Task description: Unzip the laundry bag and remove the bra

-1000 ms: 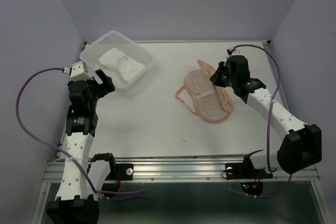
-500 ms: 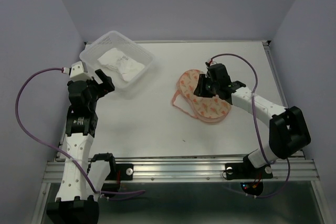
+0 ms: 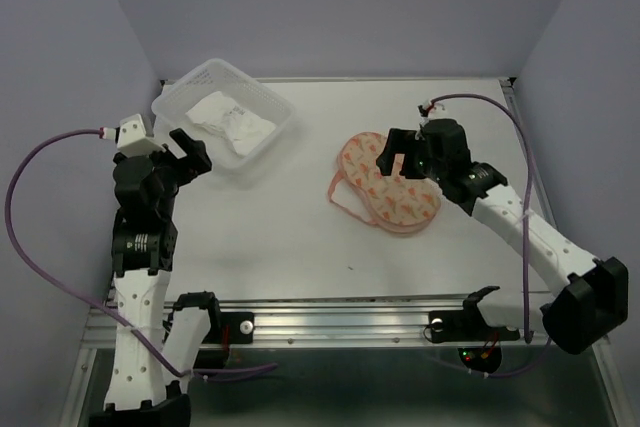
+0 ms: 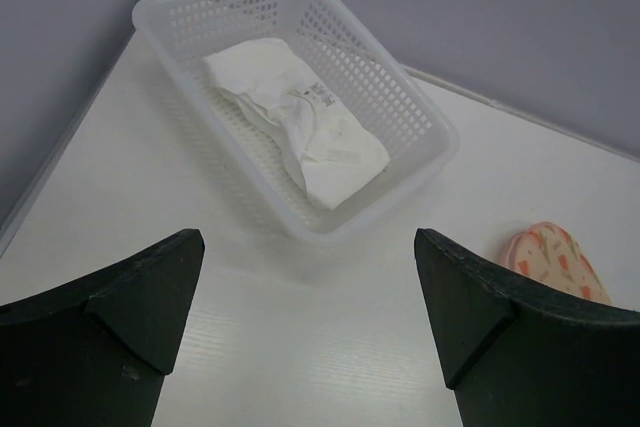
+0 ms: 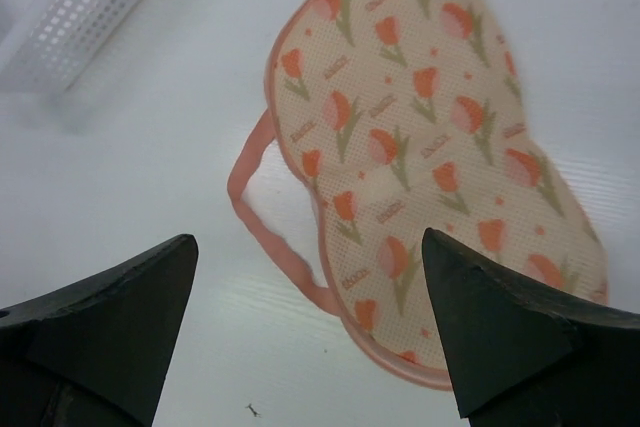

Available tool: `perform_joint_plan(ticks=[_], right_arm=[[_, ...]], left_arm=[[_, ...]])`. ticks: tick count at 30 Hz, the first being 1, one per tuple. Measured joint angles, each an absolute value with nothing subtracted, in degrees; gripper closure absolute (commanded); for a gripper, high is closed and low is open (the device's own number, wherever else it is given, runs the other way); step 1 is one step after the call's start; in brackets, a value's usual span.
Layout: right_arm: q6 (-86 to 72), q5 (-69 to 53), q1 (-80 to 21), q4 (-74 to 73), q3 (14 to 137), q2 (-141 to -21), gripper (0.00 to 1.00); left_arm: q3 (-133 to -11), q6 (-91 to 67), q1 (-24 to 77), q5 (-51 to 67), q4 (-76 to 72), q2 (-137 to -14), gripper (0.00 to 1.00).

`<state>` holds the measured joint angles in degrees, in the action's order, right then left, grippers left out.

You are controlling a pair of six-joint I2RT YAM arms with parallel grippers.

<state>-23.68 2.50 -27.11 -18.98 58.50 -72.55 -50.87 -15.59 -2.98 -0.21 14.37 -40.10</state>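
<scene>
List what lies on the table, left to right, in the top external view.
clear tray, with the bra inside it → laundry bag

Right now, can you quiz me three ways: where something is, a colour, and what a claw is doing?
1. The laundry bag has a loop that is: A blue, B black, C pink.
2. The bra lies: A under the bag, B in the basket, C on the bag.
3. The right gripper is: A open, empty, B gripping the loop, C gripping the bra.
Key: C, the loop shows pink; B, white fabric sits inside the basket; A, its jaws stand wide apart over the bag.
</scene>
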Motion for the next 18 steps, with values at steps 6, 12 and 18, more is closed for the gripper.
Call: perform_joint_plan(ticks=[6,12,18], right_arm=[[-21.0,18.5,-27.1,-25.1,60.7,-58.1,0.0],[-18.0,29.3,-27.1,-28.1,63.0,-40.3,0.0],[-13.8,34.4,-27.1,-30.2,64.8,-27.5,0.0]], left_arm=[[-58.6,-14.2,-3.0,-1.0,21.9,-36.1,0.01],[-65.8,-12.9,-2.5,-4.8,28.7,-29.5,0.01],[-73.0,-11.8,-0.9,-10.4,31.2,-23.3,0.01]])
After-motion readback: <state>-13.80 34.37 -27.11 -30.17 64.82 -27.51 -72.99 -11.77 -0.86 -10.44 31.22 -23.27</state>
